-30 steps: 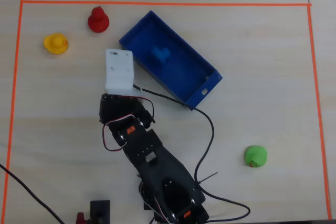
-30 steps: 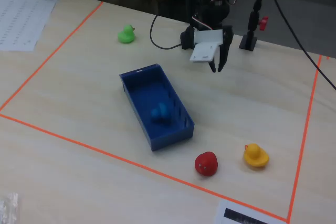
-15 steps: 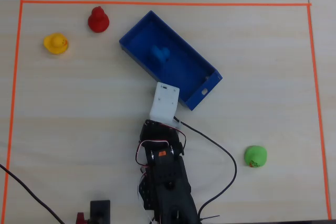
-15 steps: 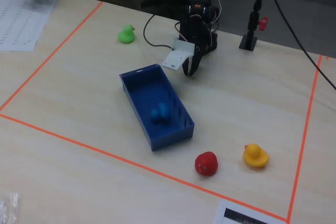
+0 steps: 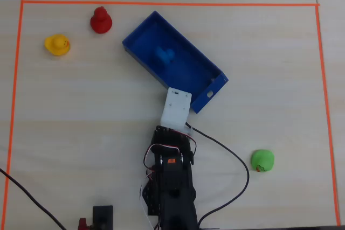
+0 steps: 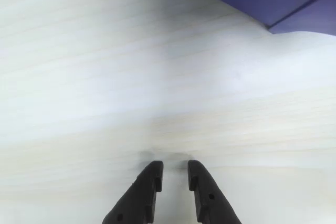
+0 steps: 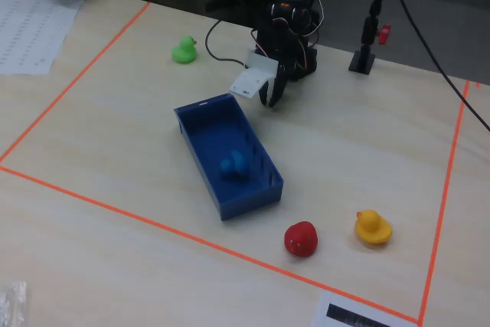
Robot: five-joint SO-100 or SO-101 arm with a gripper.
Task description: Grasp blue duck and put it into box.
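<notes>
Lying inside the box (image 5: 141, 32), the blue duck (image 5: 165, 55) is judged delivered. Gripper (image 6: 175, 170) is seen nearly closed, empty; it should be kept clear of the box wall.

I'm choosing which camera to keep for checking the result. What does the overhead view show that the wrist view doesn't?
Only the overhead view shows the blue duck lying inside the box, plus the yellow duck, red duck and green duck on the table. Only the wrist view shows the gripper, its fingertips close together with nothing between them. Both show the box and the bare wooden table.
</notes>
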